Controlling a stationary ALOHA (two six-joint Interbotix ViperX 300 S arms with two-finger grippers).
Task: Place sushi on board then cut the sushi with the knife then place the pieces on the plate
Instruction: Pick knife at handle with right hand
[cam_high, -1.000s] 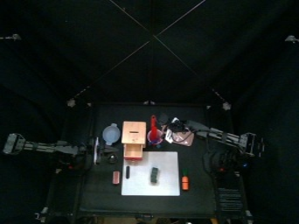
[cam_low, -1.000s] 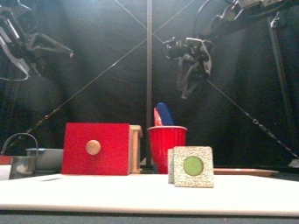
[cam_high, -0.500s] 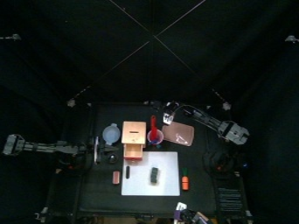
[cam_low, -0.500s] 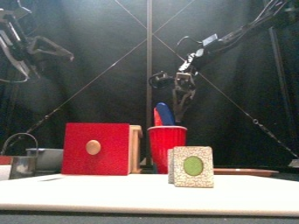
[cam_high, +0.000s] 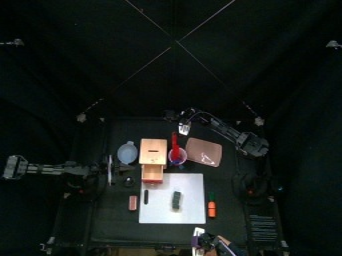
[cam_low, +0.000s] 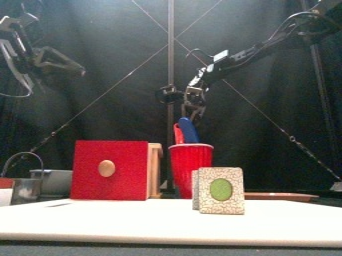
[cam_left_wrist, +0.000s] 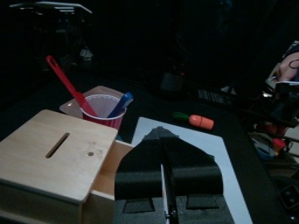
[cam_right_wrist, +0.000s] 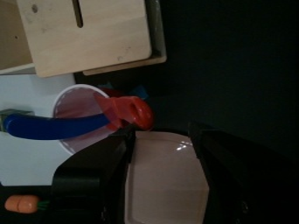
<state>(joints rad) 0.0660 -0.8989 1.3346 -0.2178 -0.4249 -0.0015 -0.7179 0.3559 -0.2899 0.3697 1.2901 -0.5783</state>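
Note:
The sushi roll (cam_high: 177, 200), dark with a speckled end and green centre (cam_low: 221, 190), lies on the white board (cam_high: 191, 185). Behind it the red cup (cam_low: 191, 170) holds a blue knife (cam_low: 187, 130) and a red knife (cam_right_wrist: 128, 111). My right gripper (cam_low: 191, 98) hangs open just above the knives' handles; in the right wrist view the red handle sits right before its spread jaws (cam_right_wrist: 162, 138). The pink plate (cam_high: 205, 152) lies to the right of the cup. My left gripper (cam_left_wrist: 163, 166) rests shut and raised at the table's left (cam_high: 100, 172).
A wooden box with a red drawer front (cam_low: 110, 170) stands left of the cup, with a blue-grey bowl (cam_high: 127, 153) beyond it. A small orange toy (cam_high: 211, 208) lies by the board's right edge, and a reddish one (cam_high: 131, 202) off its left edge.
My right arm has swung left from over the plate and come down above the cup's knives. The left arm has stayed put.

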